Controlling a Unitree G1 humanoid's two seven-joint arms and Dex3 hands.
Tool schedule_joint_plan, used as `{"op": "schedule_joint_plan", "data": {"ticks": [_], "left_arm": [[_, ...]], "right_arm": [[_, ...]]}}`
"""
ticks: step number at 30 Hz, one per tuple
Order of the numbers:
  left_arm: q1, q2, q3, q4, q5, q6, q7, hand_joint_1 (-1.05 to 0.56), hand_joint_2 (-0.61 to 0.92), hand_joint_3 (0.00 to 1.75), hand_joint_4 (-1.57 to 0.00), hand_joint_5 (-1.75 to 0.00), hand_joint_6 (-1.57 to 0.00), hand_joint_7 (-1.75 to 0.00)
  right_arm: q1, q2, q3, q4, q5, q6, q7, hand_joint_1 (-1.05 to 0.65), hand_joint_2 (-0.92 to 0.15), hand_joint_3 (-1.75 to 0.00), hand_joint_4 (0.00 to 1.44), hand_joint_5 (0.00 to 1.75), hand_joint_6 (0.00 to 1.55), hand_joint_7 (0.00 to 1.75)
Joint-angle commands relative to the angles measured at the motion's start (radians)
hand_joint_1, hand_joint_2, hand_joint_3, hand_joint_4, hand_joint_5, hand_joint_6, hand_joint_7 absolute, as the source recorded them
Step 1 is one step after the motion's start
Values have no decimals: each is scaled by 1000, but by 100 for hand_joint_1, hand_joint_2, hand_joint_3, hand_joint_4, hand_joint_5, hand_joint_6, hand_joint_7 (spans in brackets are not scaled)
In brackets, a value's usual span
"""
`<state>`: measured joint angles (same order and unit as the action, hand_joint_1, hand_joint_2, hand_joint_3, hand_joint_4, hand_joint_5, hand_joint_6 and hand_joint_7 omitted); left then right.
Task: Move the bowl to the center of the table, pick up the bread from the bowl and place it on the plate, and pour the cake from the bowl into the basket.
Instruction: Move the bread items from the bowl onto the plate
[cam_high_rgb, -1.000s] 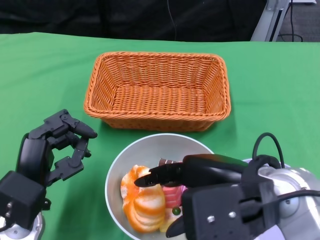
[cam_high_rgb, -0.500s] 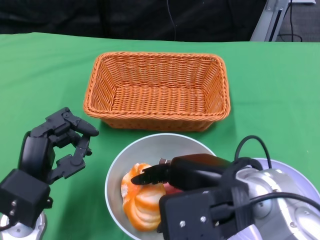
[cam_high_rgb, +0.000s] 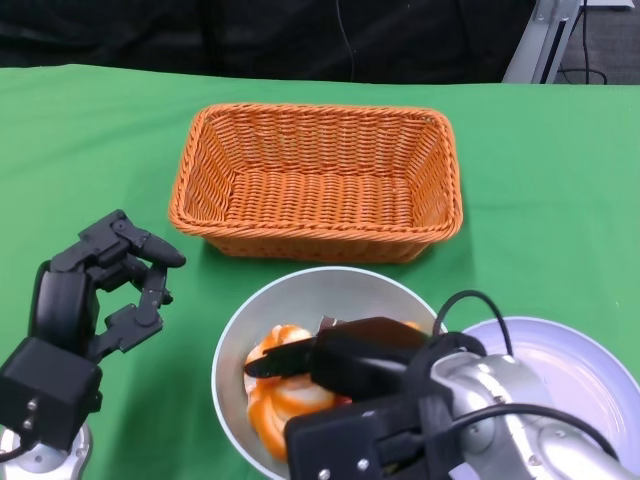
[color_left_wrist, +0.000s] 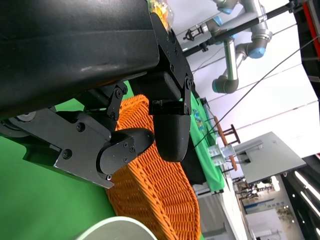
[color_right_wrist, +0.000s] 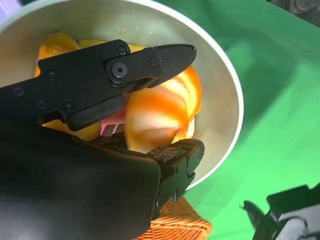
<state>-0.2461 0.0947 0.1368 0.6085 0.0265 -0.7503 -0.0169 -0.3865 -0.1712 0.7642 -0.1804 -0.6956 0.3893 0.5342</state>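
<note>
Green cloth-covered table (cam_high_rgb: 90, 150) filling most of the head view, dark backdrop running behind its far edge. Grey bowl (cam_high_rgb: 300, 290) sitting at the near middle of the table, just in front of the orange wicker basket (cam_high_rgb: 315, 180), the two close but not touching as far as the head view is showing. Orange-and-white glazed bread (color_right_wrist: 162, 112) lying in the bowl on its left half, something pink (color_right_wrist: 114, 125) peeking out beside it, mostly covered; cannot tell what it is. Right hand (cam_high_rgb: 300, 360) reaching into the bowl from the near right, its fingers (color_right_wrist: 150, 62) spreading either side of the bread; right wrist view showing one finger lying over the top of the bread and another one under its lower edge, bracketing it. Whether the fingers are actually pressing on the bread or just sitting close around it, cannot tell. White plate (cam_high_rgb: 570, 370) lying at the near right, just beside the bowl, partly hidden by the right forearm. Left hand (cam_high_rgb: 105, 285) hovering over the cloth to the left of the bowl, well apart from it, holding nothing, fingers closed. Left wrist view looking past that hand at the basket's woven rim and a sliver of bowl rim.
</note>
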Motion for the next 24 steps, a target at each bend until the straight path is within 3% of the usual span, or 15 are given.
{"op": "schedule_joint_plan", "data": {"ticks": [1,5,7,10,11,14,17,19,21,22,23,24], "left_arm": [[-5,13,10,0,-3,-10,20,-11,65,97,-74,-172,-73,-136],[-5,14,8,6,-2,-20,16,-10,65,98,-73,-172,-72,-136],[-5,13,8,7,3,-21,22,-10,64,98,-72,-172,-72,-136],[-4,10,8,7,3,-18,24,-11,64,98,-72,-171,-72,-136],[-3,9,6,6,1,-18,24,-11,64,97,-73,-171,-72,-136],[-4,9,3,12,-9,-23,13,-11,64,97,-72,-171,-72,-135],[-3,11,2,12,-14,-24,5,-11,64,96,-72,-171,-72,-136],[-1,11,0,9,-14,-23,5,-11,64,95,-72,-171,-72,-136],[1,11,-1,5,-7,-22,10,-11,64,95,-73,-171,-72,-136],[1,10,-1,5,-7,-20,11,-11,64,95,-73,-171,-72,-136],[1,10,-1,4,-8,-18,11,-11,63,95,-74,-171,-72,-137],[1,9,-1,4,-8,-16,11,-12,63,95,-74,-171,-72,-137]], "right_arm": [[20,-10,31,45,-64,4,-12,-75,-92,-12,61,11,44,3],[31,8,84,85,-167,-20,-62,-69,-92,-8,73,19,51,4],[49,17,85,101,-182,-37,-96,-63,-92,-5,75,15,55,3],[77,31,63,138,-174,-86,-178,-45,-92,-2,89,11,66,3],[85,33,55,153,-172,-109,-216,-35,-90,-1,100,37,78,3],[113,36,22,187,-148,-190,-323,-28,-85,0,91,114,93,2],[127,39,-6,228,-124,-271,-413,-27,-82,0,77,141,108,6],[130,37,-26,257,-103,-327,-457,-26,-83,0,69,148,114,10],[132,37,-51,277,-77,-376,-493,-26,-85,0,66,147,107,29],[135,38,-67,281,-60,-394,-503,-27,-86,0,70,133,102,32],[137,40,-79,285,-50,-408,-510,-27,-87,0,77,115,103,25],[138,39,-90,291,-43,-427,-522,-28,-88,0,80,107,104,19]]}}
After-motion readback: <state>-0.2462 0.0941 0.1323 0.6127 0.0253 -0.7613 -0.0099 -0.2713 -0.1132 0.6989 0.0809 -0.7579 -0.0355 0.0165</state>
